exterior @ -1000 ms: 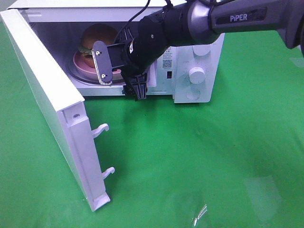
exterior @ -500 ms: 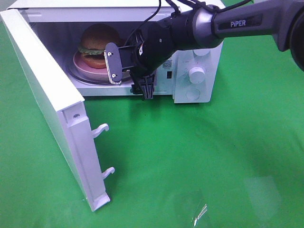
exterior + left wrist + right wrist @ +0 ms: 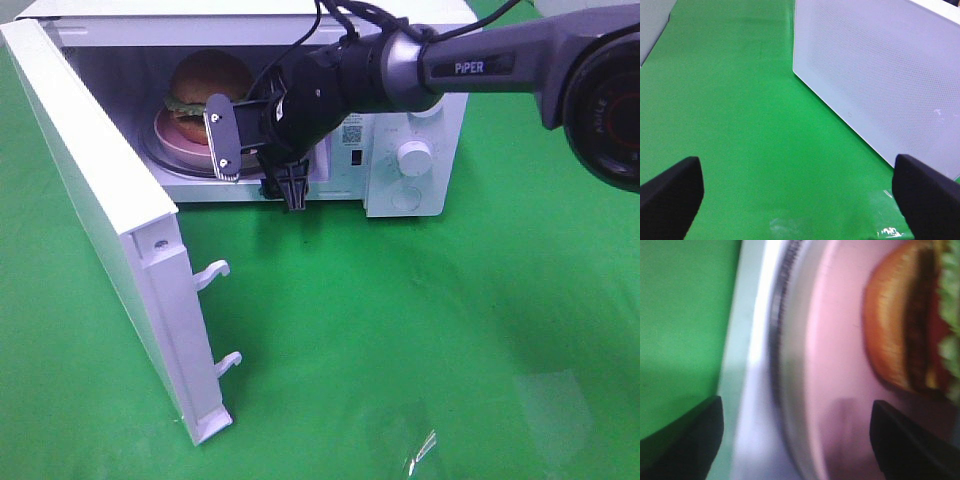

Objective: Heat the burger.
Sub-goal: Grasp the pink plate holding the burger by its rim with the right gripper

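Green cloth (image 3: 400,330) covers the table, white microwave (image 3: 410,150) at its far side, door (image 3: 100,220) swung wide open. Burger (image 3: 205,90) sits inside the microwave cavity on a round pink plate (image 3: 170,135): domed tan-brown bun, green lettuce edge, upright, round so no long axis. Right gripper (image 3: 255,150) is at the cavity mouth just beside the plate, fingers spread, holding nothing. Right wrist view shows burger (image 3: 912,320) layers close up, blurred, on the pink plate (image 3: 840,365), which the high view hides partly. Left gripper (image 3: 800,195) appears only in the left wrist view, jaws spread over cloth near the door (image 3: 880,70).
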Controlling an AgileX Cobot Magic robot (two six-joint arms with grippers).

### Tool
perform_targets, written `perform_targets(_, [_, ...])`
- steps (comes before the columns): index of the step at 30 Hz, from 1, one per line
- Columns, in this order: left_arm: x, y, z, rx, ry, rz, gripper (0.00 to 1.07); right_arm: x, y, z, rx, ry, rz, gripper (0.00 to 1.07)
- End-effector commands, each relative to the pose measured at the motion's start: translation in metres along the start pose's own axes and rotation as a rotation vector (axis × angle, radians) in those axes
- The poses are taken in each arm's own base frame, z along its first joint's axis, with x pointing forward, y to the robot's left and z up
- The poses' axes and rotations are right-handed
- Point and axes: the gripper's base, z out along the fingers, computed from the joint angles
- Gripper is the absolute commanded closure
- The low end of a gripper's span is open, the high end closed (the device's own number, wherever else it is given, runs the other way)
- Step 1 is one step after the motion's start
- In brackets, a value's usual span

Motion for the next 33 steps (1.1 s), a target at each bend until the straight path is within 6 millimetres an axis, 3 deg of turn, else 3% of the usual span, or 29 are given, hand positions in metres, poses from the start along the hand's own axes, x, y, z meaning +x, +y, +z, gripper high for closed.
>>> perform_targets(1, [-0.0001, -0.0003, 0.0001, 0.002, -0.016, 0.0, 0.13, -0.0021, 0.0066, 0.0052, -0.025, 0.002, 0.007, 0.3])
perform_targets(18, [-0.0001, -0.0003, 0.0001, 0.002, -0.016, 0.0, 0.13, -0.0031, 0.0094, 0.0129, -0.026, -0.016, 0.055, 0.42])
perform_targets(19, [-0.0001, -0.0003, 0.0001, 0.002, -0.016, 0.0, 0.13, -0.0035, 0.0091, 0.0129, -0.023, -0.02, 0.062, 0.49])
perform_targets(20, [-0.0001, -0.0003, 0.0001, 0.002, -0.016, 0.0, 0.13, -0.0035, 0.0091, 0.0129, -0.023, -0.02, 0.062, 0.49])
perform_targets(21, [-0.0001, -0.0003, 0.0001, 0.002, -0.016, 0.0, 0.13, -0.0034, 0.0094, 0.0129, -0.025, -0.019, 0.062, 0.6])
perform_targets(22, [-0.0001, -0.0003, 0.0001, 0.002, -0.016, 0.0, 0.13, -0.0034, 0.0094, 0.0129, -0.025, -0.019, 0.062, 0.6])
perform_targets(24, [-0.0001, -0.0003, 0.0001, 0.002, -0.016, 0.0, 0.13, -0.0035, 0.0094, 0.0129, -0.026, -0.021, 0.069, 0.8])
perform_targets(27, [-0.0001, -0.0003, 0.0001, 0.002, -0.016, 0.0, 0.13, -0.0035, 0.0094, 0.0129, -0.026, -0.021, 0.069, 0.88])
perform_targets(28, [-0.0001, -0.0003, 0.0001, 0.002, -0.016, 0.0, 0.13, -0.0035, 0.0097, 0.0129, -0.029, -0.02, 0.07, 0.98])
perform_targets(29, [-0.0001, -0.0003, 0.0001, 0.002, -0.016, 0.0, 0.13, -0.0035, 0.0097, 0.0129, -0.029, -0.02, 0.07, 0.98])
perform_targets(30, [-0.0001, -0.0003, 0.0001, 0.002, -0.016, 0.0, 0.13, -0.0042, 0.0088, 0.0106, -0.037, -0.017, 0.07, 1.06])
perform_targets(33, [-0.0001, -0.0003, 0.0001, 0.002, -0.016, 0.0, 0.13, -0.009, 0.0096, 0.0085, -0.046, -0.021, 0.067, 1.07])
